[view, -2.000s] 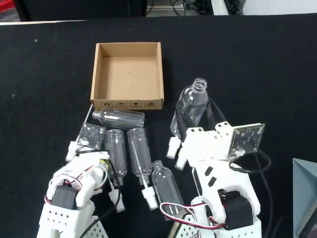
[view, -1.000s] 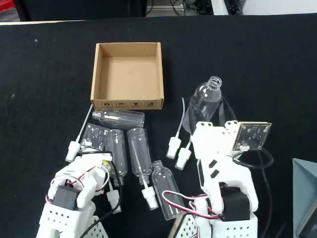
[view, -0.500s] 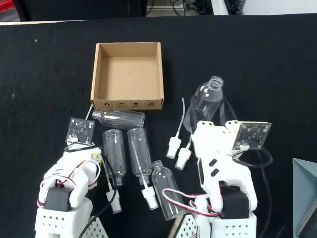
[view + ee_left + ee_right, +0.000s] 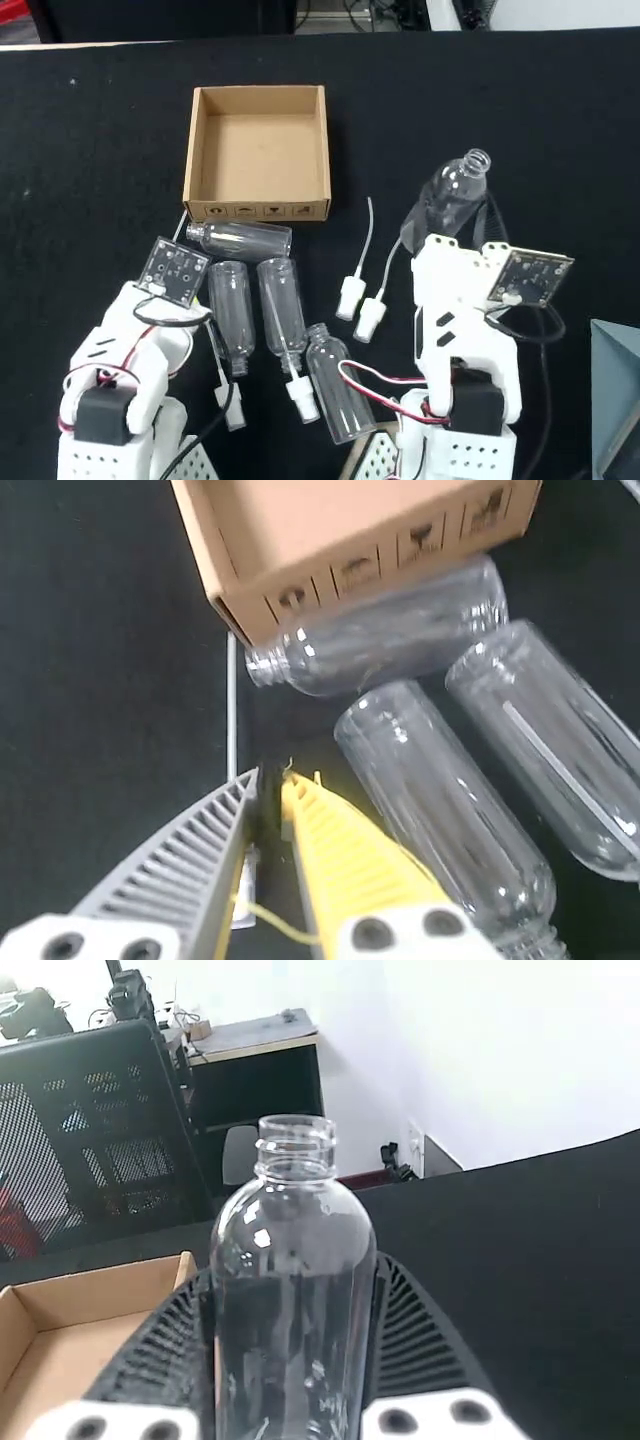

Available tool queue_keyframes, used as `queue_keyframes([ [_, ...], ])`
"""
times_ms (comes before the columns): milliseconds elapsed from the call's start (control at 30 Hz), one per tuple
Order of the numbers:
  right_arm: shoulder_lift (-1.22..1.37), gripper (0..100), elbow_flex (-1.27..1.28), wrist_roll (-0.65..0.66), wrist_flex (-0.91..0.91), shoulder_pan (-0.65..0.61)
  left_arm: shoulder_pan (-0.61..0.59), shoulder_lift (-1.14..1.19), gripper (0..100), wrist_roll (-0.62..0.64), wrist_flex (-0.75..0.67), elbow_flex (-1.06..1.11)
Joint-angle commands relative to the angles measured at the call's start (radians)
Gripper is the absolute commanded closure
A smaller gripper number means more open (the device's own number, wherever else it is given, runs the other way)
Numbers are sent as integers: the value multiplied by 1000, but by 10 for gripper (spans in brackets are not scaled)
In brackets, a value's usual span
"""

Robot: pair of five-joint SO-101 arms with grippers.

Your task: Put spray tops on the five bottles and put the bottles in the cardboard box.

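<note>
The right gripper [image 4: 292,1290] is clamped around a clear bottle [image 4: 452,195], held aloft with its open neck tilted far-right. Arm and bottle have swung right since 0.5 s ago. The left gripper [image 4: 270,780], jaws almost touching and nothing clearly held, has shifted slightly and hangs left of the 4 lying bottles [image 4: 232,310], just near of the cardboard box [image 4: 258,210].
</note>
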Motion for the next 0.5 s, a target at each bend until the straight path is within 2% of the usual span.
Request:
queue_keyframes([
  [0, -13, 984, -4, 6, -32, 21, -50, -6, 966, -9, 6, -99],
  [133, -13, 984, -4, 6, -32, 20, -85, 60, 966, -37, 6, -145],
  [400, -13, 984, -4, 8, -32, 20, -87, 364, 963, -66, 41, -282],
  [467, -13, 984, -4, 8, -32, 20, -87, 411, 928, -66, 64, -314],
])
